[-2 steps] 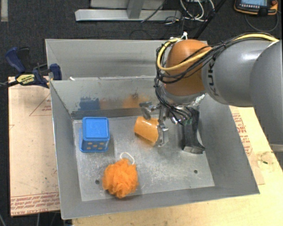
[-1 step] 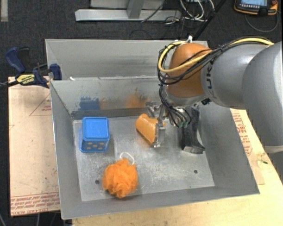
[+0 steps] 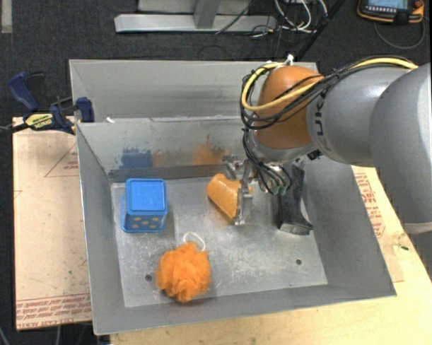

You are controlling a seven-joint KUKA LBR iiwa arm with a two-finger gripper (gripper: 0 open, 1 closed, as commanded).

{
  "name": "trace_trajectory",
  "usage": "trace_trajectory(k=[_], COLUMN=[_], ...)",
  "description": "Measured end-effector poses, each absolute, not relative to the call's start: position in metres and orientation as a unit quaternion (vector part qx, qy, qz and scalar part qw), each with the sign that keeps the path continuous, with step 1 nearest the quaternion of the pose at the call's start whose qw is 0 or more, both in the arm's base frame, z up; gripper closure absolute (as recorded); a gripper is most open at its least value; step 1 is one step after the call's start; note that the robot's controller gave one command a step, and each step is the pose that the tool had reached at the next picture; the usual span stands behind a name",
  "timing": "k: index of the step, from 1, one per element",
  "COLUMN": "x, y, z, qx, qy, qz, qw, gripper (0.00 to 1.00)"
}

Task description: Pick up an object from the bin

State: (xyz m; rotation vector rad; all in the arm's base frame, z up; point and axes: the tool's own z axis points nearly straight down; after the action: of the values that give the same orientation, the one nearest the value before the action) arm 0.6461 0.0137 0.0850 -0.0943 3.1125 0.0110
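The pincer [image 3: 267, 221] stands wide and empty, likely spread to straddle a pick. An orange rounded plastic wedge [image 3: 221, 193] touches one finger's outer side, outside the grasp.

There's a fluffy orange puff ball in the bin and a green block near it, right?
No, the block is blue, not green. The camera view shows the blue block near the fluffy orange puff ball in the bin.

Bin floor [image 3: 276, 262] front-right seemingly bare; blue cube [image 3: 145, 205], orange puff [image 3: 184, 273] left.
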Motion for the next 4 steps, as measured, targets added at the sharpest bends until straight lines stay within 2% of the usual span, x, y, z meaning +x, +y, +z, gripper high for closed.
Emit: trace_trajectory(k=[3,4], x=[0.645,0.645], y=[0.014,0.013], z=[0.098,0.116], qx=[-0.031,-0.031], qy=[0.999,0.999], qz=[0.003,0.003], qw=[0.014,0.015], gripper=[1.00,1.00])
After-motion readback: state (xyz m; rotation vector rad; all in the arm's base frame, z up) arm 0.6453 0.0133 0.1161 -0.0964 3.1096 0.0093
